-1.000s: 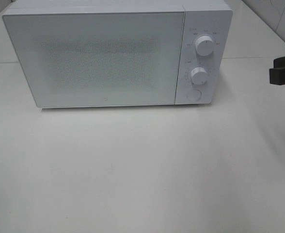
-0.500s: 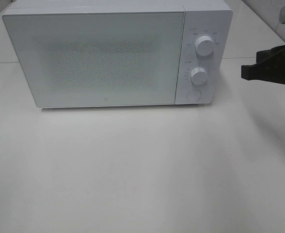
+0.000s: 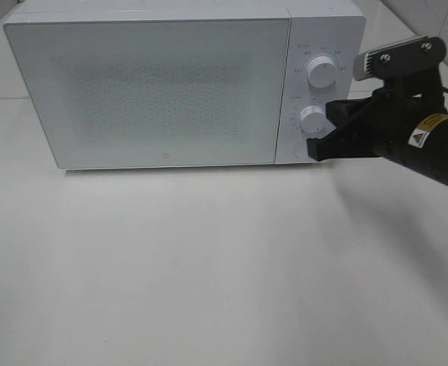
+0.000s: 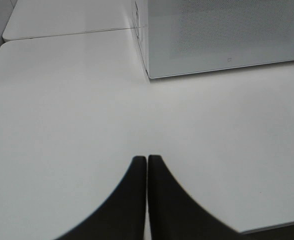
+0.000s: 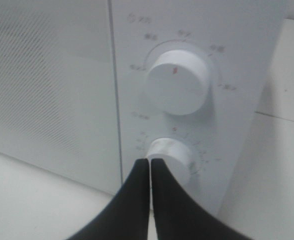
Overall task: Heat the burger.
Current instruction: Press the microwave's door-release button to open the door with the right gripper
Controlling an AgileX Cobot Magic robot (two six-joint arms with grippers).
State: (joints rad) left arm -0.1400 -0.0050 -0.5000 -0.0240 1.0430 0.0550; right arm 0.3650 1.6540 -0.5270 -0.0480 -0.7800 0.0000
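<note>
White box-shaped microwave oven (image 3: 171,84) on a pale matte table (image 3: 209,267), with its frosted, perforated door (image 3: 148,91) shut. The burger appears in no view; presumably it sits behind that opaque door, though this cannot be confirmed. The black right gripper (image 3: 317,147), fingers pressed together into one blunt tip, points at the control panel close beside the small lower white dial (image 5: 169,152), beneath the larger upper dial (image 5: 177,82). The pose suits nudging a control to start heating; contact cannot be told. The black left gripper (image 4: 147,161), likewise closed and empty, hovers over the table off the oven's left end, out of the way.
</note>
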